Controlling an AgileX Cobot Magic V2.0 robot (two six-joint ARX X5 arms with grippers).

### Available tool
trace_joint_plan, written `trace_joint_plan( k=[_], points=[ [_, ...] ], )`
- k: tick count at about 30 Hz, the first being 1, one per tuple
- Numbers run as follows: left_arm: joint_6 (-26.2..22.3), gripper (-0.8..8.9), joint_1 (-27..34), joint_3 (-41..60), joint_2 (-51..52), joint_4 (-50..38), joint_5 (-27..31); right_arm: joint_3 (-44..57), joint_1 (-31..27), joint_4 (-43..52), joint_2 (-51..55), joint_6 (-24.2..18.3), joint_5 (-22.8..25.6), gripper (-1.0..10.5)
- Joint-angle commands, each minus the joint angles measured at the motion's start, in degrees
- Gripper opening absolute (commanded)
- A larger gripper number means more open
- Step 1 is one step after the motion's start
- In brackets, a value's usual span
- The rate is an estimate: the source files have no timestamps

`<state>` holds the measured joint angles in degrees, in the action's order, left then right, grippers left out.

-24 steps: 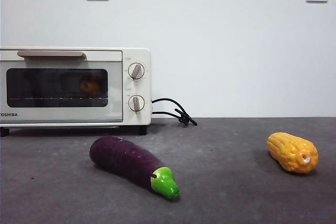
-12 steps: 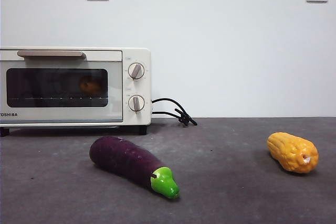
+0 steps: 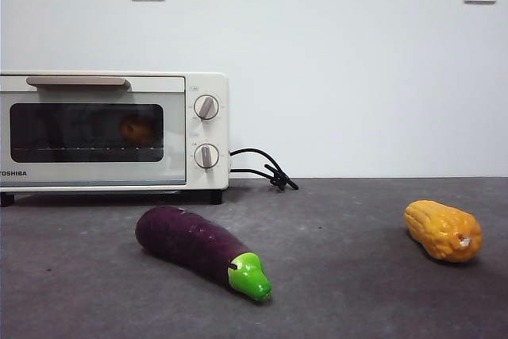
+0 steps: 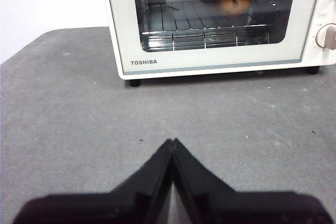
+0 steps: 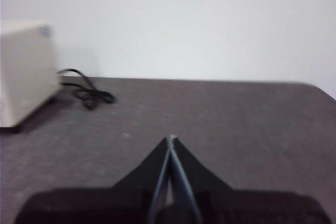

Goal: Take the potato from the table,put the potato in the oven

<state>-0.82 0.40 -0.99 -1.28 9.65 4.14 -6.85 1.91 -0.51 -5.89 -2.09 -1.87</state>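
Nothing has shifted across the earlier front frames: eggplant point(image 3: 198, 249), corn cob point(image 3: 442, 230) and oven point(image 3: 111, 130) sit as before. Behind the shut glass door, the potato point(image 4: 234, 0) rests on the rack, toward the 3 o'clock end of the window. With that, the placing step looks finished. Left hand point(image 4: 172, 143) is pinched closed and empty over the bare counter point(image 4: 68, 108), at 6 o'clock from the oven; right hand point(image 5: 171, 140) is likewise closed and empty. No further move seems called for.

Right claw point(image 5: 171, 139) pressed shut, empty, above bare grey table point(image 5: 220, 114). Cream oven point(image 5: 23, 72) corner off to side, black cord point(image 5: 86, 93) coiled beside it.
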Motion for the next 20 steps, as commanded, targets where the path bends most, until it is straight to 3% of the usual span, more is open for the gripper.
trace_joint_plan(
  k=[1,5,13,20],
  points=[
    [0.44,-0.04,0.15,0.57,0.0,-0.5,-0.04,4.17,-2.47,0.76,3.91,3.02,-0.07,0.0],
    [0.44,-0.04,0.15,0.57,-0.02,-0.48,-0.07,6.05,-5.09,-2.47,5.33,4.55,1.01,0.0],
    [0.44,-0.04,0.15,0.57,-0.61,-0.5,-0.04,6.05,-4.9,-9.68,5.42,-0.31,1.92,0.0],
    [0.44,-0.04,0.15,0.57,-0.61,-0.52,-0.04,6.05,-4.9,-10.4,5.44,-0.57,1.88,0.0]
  ],
)
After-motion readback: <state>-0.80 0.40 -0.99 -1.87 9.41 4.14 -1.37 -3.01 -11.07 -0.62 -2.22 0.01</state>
